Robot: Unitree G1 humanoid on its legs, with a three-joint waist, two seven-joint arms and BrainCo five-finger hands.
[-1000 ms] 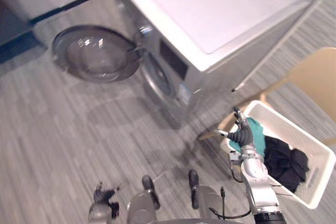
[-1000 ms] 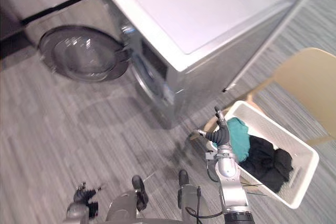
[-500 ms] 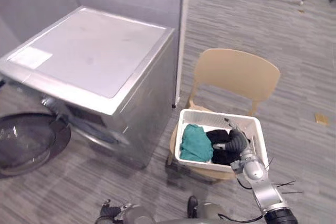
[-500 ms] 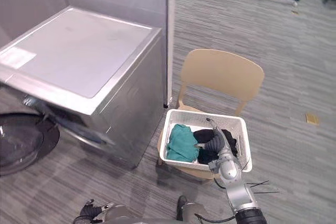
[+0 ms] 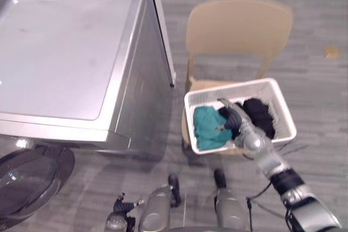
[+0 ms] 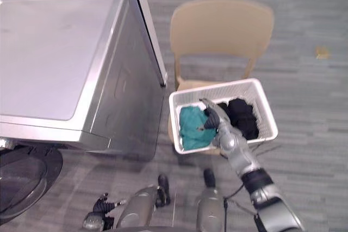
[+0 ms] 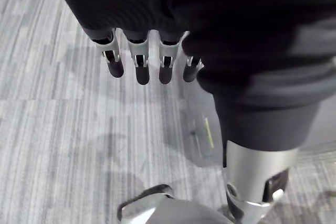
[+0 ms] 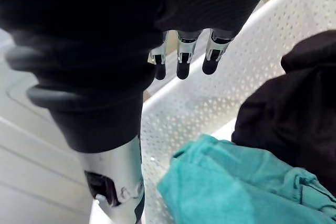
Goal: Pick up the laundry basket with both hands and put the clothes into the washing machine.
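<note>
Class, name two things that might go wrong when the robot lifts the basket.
The right robot hand hovers over the teal cloth inside the basket, not at its rim, so it may snag the cloth. The left robot hand hangs low by the floor; a one-handed lift could tip the basket off the chair.

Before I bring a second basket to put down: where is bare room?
Bare: the washing machine top and the floor right of the chair. Crowded: the chair seat, taken by the laundry basket, right robot hand over its clothes.
</note>
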